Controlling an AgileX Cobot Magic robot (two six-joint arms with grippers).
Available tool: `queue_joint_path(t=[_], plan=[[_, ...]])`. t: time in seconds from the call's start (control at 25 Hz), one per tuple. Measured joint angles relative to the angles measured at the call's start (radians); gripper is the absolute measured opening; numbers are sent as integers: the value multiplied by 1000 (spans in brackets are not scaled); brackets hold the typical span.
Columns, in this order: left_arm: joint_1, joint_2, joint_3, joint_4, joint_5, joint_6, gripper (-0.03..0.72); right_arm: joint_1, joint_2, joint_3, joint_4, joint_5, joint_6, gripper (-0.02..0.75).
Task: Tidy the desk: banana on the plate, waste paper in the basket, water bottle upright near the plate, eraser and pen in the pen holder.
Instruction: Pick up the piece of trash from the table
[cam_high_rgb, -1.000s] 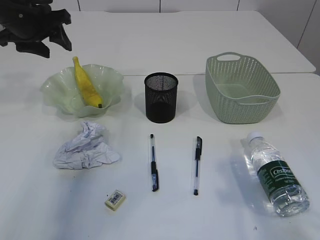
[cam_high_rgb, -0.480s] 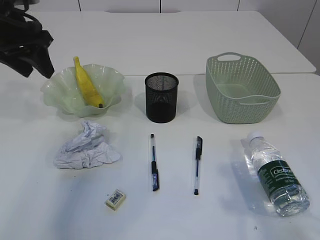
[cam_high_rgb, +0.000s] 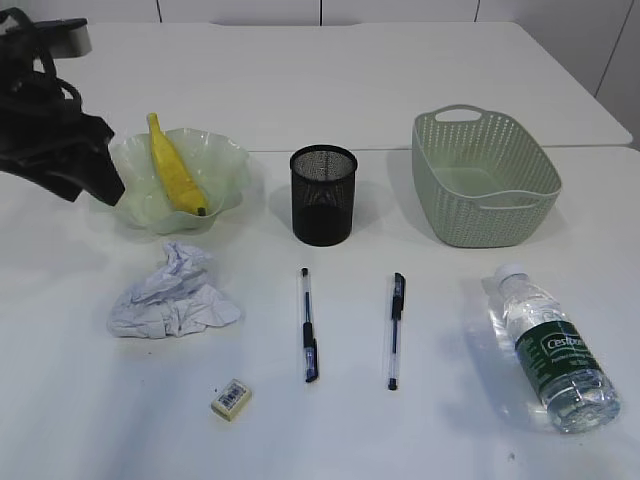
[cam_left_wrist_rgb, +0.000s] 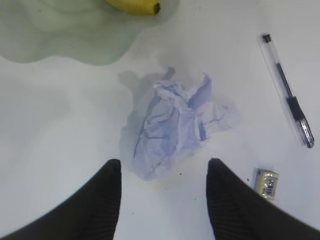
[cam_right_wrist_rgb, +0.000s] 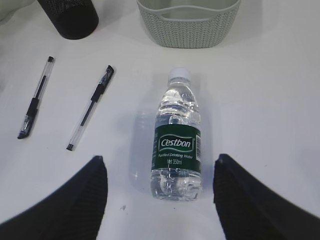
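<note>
The banana (cam_high_rgb: 172, 168) lies in the green glass plate (cam_high_rgb: 228, 160). Crumpled waste paper (cam_high_rgb: 170, 295) sits in front of the plate, and the eraser (cam_high_rgb: 230, 398) is nearer the front edge. My left gripper (cam_high_rgb: 90, 190) hangs open at the plate's left side. In the left wrist view that gripper (cam_left_wrist_rgb: 164, 162) is above the near edge of the paper (cam_left_wrist_rgb: 175, 125), holding nothing. The water bottle (cam_right_wrist_rgb: 177, 137) lies on its side, cap toward the basket. My right gripper (cam_right_wrist_rgb: 160, 158) hovers open over its base end. Two pens (cam_high_rgb: 308, 325) (cam_high_rgb: 394, 330) lie before the black mesh pen holder (cam_high_rgb: 322, 195).
The green woven basket (cam_high_rgb: 483, 178) stands at the back right, beyond the bottle (cam_high_rgb: 552, 347). The eraser (cam_left_wrist_rgb: 265, 183) lies just right of my left gripper's right finger. A seam between two white tables runs behind the plate and the basket.
My left arm has swung from the far back left down and forward, past the plate's left side toward the paper. Nothing on the table has moved.
</note>
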Motion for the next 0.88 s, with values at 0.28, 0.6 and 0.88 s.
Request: queue_joint_path(t=[0.28,0.6,0.88], plan=[[-190,-120,245,90,-192,6,382,0,0,0,0,-19,0,496],[-308,-127,404,285,-363,-153,381,0,0,0,0,-23,0,496],[-309,-100,407,318,-457,-167,431,0,0,0,2,-23,0,496]])
